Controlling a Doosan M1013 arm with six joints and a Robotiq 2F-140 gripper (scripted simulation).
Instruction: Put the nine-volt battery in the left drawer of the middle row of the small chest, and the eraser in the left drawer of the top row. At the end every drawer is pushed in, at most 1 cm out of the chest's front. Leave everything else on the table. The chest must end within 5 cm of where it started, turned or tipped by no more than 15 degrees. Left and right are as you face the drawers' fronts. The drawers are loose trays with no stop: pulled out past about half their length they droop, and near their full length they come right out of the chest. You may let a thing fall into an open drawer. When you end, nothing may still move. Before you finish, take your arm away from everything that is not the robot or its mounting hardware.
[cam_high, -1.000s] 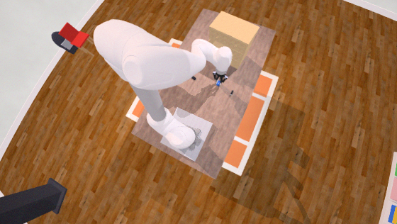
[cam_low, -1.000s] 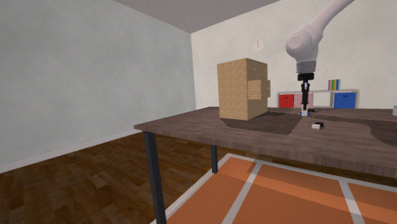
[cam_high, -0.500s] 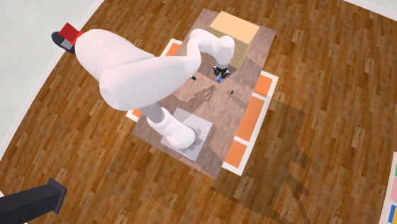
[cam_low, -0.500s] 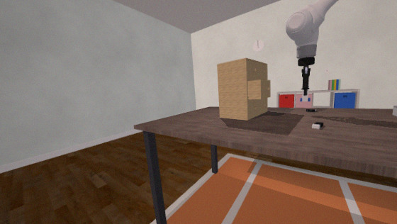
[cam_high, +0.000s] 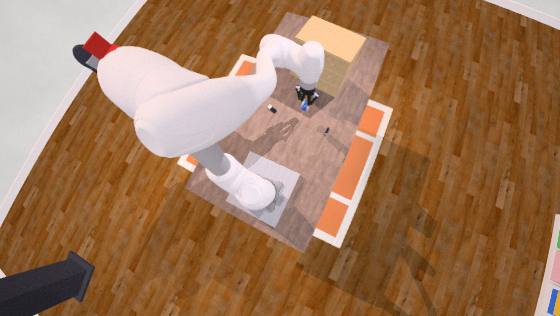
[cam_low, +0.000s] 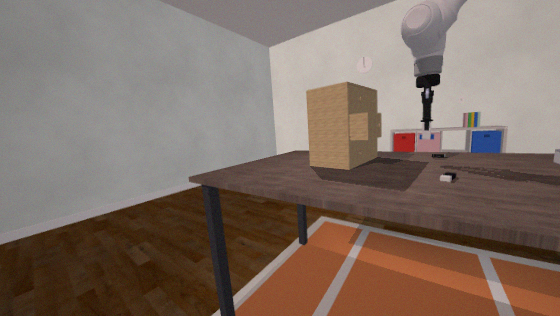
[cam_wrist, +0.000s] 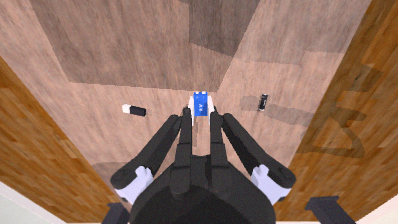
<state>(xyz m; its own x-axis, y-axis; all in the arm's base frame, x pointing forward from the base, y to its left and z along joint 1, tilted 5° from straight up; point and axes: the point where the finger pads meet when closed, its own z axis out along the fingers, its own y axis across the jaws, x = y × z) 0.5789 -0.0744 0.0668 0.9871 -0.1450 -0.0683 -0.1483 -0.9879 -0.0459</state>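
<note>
Gripping blue battery (cam_wrist: 201, 106), label unreadable.

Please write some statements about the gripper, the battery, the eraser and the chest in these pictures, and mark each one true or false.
1. The gripper is shut on the blue battery. True.
2. The battery lies on the table. False: it is held well above the table.
3. One drawer of the chest stands pulled out. True.
4. The eraser is inside a drawer. False: it lies on the table, apart from the chest.
5. The chest lies tipped on its side. False: it stands upright.
</note>
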